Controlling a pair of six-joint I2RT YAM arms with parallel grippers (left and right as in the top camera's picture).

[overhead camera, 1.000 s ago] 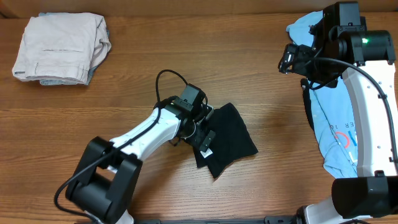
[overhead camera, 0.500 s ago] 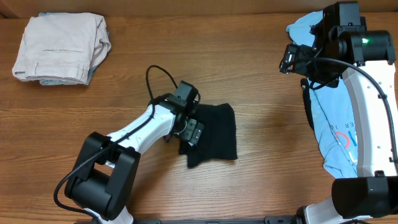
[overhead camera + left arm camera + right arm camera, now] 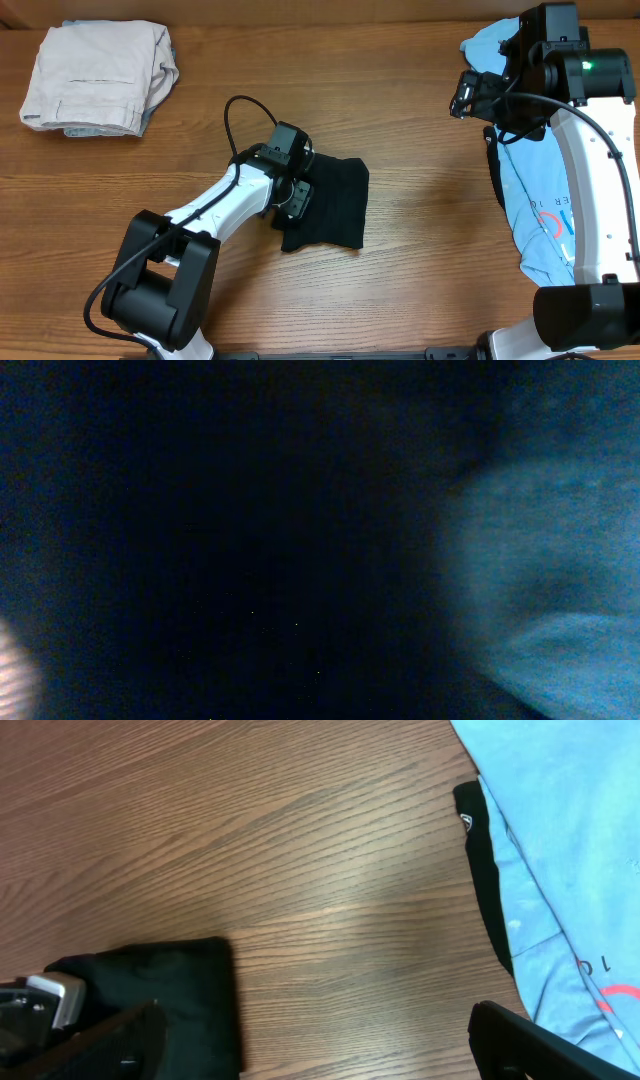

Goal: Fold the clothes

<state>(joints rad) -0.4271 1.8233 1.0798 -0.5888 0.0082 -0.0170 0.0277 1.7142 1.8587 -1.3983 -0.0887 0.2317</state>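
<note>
Black T-shirt (image 3: 330, 205) folded compact, left hand (image 3: 296, 195) on it

There is one black folded cloth garment (image 3: 335, 205) and one pile of folded white and light blue cloth on one brown wooden table (image 3: 430, 280). The light blue printed T-shirt fabric (image 3: 540, 200) makes one heap; how many shirts are in it cannot be told. There are two white-and-black robot arms, left (image 3: 225, 200) and right (image 3: 590, 180).

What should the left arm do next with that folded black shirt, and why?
Probably grip the shirt and lift it up: the black short-sleeved T-shirt already lies as a compact folded bundle flat on the wooden table, with the gripper at its left edge. The left wrist view is too dark to show the jaws.
</note>
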